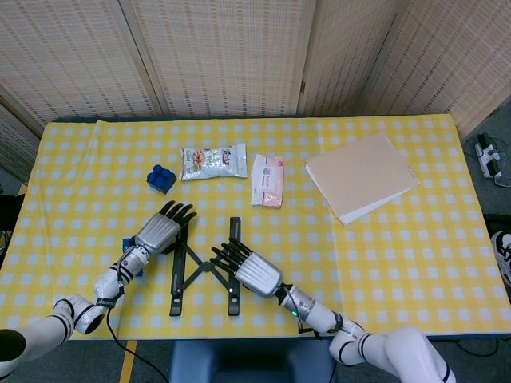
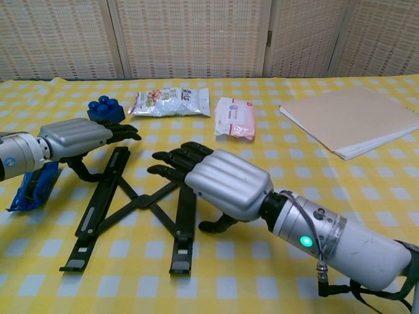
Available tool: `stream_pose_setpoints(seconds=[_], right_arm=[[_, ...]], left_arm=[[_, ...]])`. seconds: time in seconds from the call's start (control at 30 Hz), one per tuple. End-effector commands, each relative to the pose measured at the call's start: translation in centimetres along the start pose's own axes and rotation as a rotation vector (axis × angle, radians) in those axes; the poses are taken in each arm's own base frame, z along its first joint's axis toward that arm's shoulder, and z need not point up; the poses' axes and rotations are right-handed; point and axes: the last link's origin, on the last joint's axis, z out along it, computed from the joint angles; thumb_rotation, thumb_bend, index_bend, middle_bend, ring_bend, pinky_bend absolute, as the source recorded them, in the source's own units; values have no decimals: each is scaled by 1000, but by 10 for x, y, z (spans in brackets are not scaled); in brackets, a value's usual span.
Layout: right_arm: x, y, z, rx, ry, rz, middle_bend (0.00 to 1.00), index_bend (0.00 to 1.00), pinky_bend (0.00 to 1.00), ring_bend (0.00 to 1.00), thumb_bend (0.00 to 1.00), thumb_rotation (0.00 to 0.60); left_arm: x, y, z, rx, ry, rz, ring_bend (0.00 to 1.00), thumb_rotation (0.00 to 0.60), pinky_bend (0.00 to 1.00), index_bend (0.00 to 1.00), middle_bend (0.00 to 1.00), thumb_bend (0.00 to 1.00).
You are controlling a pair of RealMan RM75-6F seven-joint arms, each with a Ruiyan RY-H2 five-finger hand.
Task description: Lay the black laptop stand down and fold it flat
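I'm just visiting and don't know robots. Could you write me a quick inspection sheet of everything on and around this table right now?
Surface: table under a yellow and white checked cloth.
Job's things: black laptop stand already lies down on the cloth, its two bars spread apart with crossed links between them, so not folded yet.
Clutter: blue brick, snack bag, pink wipes pack, stack of tan sheets, blue packet near the left arm.
Hands: left hand over the stand's left bar, right hand over the right bar; both have their fingers stretched out, holding nothing.
Cables: black cable hanging by the left arm; power strip on the floor.
Surroundings: woven screen panels behind.
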Motion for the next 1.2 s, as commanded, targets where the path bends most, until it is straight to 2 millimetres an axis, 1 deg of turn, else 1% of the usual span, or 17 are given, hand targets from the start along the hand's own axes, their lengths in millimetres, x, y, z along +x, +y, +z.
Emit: stream_pose_setpoints(seconds=[0.03, 0.2, 0.53, 0.83, 1.2], right_arm=[[0, -1, 7, 7, 10, -9, 0, 0, 0, 0, 256, 600], [1, -3, 16, 25, 22, -24, 0, 0, 0, 0, 256, 600], [2, -10, 25, 69, 69, -57, 0, 0, 0, 0, 256, 600], [6, -20, 26, 133, 132, -84, 0, 0, 0, 0, 256, 600], [6, -31, 25, 194, 150, -93, 0, 0, 0, 0, 257, 600]], left_arm=[[0, 0, 1, -1, -3, 4, 0, 600, 0, 30, 0, 321], [2, 2, 2, 2, -11, -53, 0, 600, 0, 30, 0, 320], [3, 8, 2, -13, -32, -129, 0, 600, 0, 20, 0, 321], [8, 15, 2, -33, -39, -178, 0, 600, 0, 14, 0, 321], [12, 26, 5, -60, -50, -205, 0, 600, 0, 6, 0, 320]])
